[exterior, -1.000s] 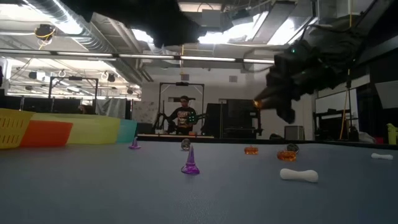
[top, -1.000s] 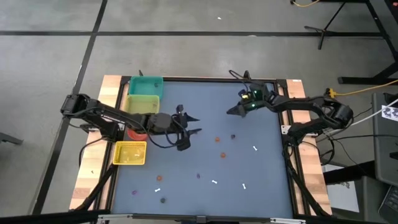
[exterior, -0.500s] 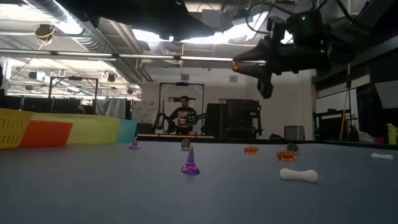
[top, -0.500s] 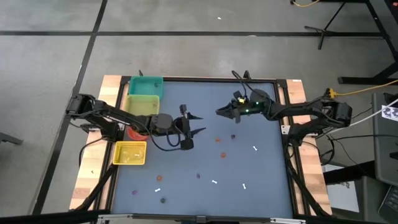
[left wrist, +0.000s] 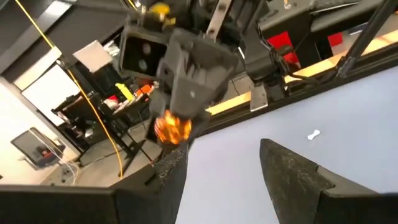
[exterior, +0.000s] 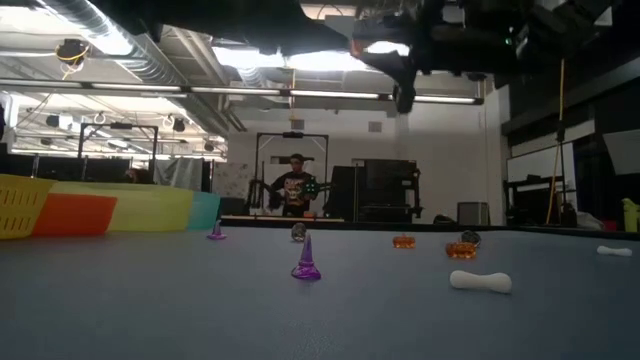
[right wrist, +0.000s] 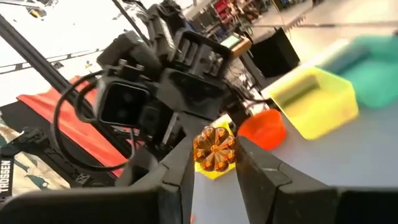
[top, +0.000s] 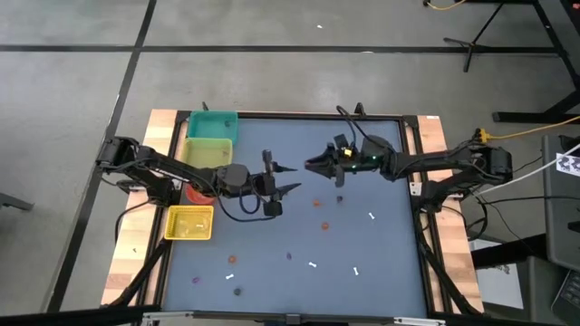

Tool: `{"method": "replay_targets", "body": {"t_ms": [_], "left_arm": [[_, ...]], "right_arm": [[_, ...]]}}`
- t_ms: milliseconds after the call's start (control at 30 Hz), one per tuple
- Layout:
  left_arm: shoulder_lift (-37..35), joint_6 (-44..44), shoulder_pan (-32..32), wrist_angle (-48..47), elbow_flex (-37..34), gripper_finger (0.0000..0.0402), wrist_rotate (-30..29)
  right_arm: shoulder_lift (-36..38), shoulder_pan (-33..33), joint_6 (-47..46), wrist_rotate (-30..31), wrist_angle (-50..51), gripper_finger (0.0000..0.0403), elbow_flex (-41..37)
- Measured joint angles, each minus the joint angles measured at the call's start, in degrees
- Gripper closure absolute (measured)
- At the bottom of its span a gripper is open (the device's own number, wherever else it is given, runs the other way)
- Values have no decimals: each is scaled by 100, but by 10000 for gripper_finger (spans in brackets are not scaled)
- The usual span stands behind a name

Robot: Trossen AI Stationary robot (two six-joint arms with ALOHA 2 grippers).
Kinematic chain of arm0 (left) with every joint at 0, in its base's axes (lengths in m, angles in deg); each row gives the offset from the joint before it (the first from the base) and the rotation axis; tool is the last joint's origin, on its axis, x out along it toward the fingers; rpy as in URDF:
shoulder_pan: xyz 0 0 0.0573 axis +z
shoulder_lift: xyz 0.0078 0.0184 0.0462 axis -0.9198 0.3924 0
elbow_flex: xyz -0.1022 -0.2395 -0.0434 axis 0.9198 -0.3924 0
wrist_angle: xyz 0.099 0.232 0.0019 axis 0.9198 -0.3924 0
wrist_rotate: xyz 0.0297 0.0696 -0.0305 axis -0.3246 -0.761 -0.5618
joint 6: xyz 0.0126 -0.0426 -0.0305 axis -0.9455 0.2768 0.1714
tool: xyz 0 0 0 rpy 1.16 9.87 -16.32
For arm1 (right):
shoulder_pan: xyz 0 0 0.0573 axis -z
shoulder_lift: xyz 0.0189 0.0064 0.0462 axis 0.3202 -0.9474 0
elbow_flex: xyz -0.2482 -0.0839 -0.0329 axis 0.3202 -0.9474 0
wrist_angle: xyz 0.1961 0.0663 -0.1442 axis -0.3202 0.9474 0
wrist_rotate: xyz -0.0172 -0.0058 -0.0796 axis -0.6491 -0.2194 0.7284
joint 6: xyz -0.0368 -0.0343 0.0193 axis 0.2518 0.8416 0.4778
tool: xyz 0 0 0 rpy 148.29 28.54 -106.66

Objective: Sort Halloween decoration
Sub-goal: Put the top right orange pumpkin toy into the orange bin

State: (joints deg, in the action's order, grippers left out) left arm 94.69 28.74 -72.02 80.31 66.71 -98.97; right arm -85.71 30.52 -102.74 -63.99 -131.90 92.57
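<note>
- Lying nearest the low camera on the blue table [exterior: 200, 300], a white bone-shaped stick [exterior: 481, 282] sits at lower right of the frame, with a purple cone trinket [exterior: 306, 260] left of it near the centre.
- Farther back in that view, two orange pumpkin trinkets [exterior: 461, 250] and [exterior: 403, 241] rest right of centre; a small purple piece [exterior: 216, 232] and a dark round piece [exterior: 298, 232] stand near the table's far edge.
- Along the left edge of the low view runs a row of bins: yellow bin [exterior: 22, 205], red bin [exterior: 78, 213], yellow-green bin [exterior: 150, 208], teal bin [exterior: 205, 208].
- The right gripper [top: 313, 166] hangs above the table at centre of the high view, clenched on an orange pumpkin [right wrist: 214, 149], which the right wrist view shows pinched between its two dark fingers [right wrist: 256, 172].
- The left gripper [top: 288, 178] faces it from the left, just beside it, fingers spread apart and holding nothing; the left wrist view shows the same pumpkin [left wrist: 172, 129] just ahead of its fingertips [left wrist: 292, 168].
- In the high view, loose trinkets lie scattered over the lower half of the table, among them white sticks [top: 372, 215] and [top: 312, 264] and an orange piece [top: 324, 224].
- Beyond the table, a person [exterior: 294, 190] stands in the room at centre of the low view.
</note>
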Motion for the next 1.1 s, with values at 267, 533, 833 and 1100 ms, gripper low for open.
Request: {"method": "replay_targets", "body": {"t_ms": [267,533,833,1100], "left_arm": [[0,-264,0,523,0,217,-11],[0,-600,-2,694,0,217,-7],[0,-605,13,691,0,217,-2],[0,-605,13,691,0,217,-2]], "right_arm": [[-24,-291,156,256,186,306,245],[-31,-336,148,450,232,306,246],[-33,-388,-124,600,180,306,246],[-33,-680,-150,1082,182,306,246]]}}
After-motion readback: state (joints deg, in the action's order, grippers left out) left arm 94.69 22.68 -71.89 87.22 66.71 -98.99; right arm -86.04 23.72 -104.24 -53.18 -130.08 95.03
